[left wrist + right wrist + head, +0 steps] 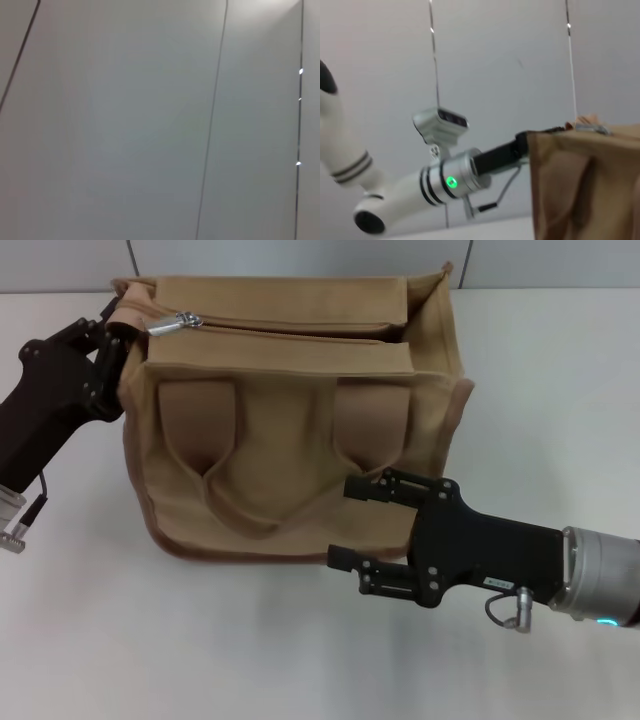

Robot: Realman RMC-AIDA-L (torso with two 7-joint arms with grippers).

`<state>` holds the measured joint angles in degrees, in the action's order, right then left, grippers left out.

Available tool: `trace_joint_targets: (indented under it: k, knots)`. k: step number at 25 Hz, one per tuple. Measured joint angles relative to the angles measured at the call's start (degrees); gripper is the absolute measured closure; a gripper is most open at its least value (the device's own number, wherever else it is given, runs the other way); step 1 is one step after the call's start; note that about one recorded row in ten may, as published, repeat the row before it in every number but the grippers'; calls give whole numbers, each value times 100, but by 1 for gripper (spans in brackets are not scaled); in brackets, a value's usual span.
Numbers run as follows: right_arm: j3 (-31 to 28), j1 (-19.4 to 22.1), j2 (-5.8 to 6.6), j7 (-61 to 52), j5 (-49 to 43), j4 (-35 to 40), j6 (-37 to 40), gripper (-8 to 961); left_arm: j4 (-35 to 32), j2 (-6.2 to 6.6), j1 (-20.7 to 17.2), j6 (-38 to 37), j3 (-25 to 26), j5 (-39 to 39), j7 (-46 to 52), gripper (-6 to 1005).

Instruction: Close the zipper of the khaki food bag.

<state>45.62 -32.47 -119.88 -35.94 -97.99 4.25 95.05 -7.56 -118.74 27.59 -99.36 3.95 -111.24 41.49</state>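
Observation:
The khaki food bag [290, 420] stands on the white table, its two handle straps hanging down its front face. The zipper [300, 330] runs along the top panel, and its silver pull tab [175, 322] lies at the bag's left end. My left gripper [112, 335] is at the bag's top left corner, shut on the fabric end next to the pull tab. My right gripper [357, 525] is open and empty, its fingers spread in front of the bag's lower right front. In the right wrist view the bag [580, 185] fills the corner, with my left arm [455, 177] reaching its top edge.
The white table [560, 390] lies around the bag. A grey panelled wall [300, 260] runs behind it. The left wrist view shows only grey panels [150, 125].

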Motion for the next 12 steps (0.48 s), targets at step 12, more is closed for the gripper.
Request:
trace_joint_targets:
  k: [12]
  knots:
    - [4, 54, 35, -366, 0, 62, 737, 229, 90, -4, 232, -410, -8, -5, 3, 948]
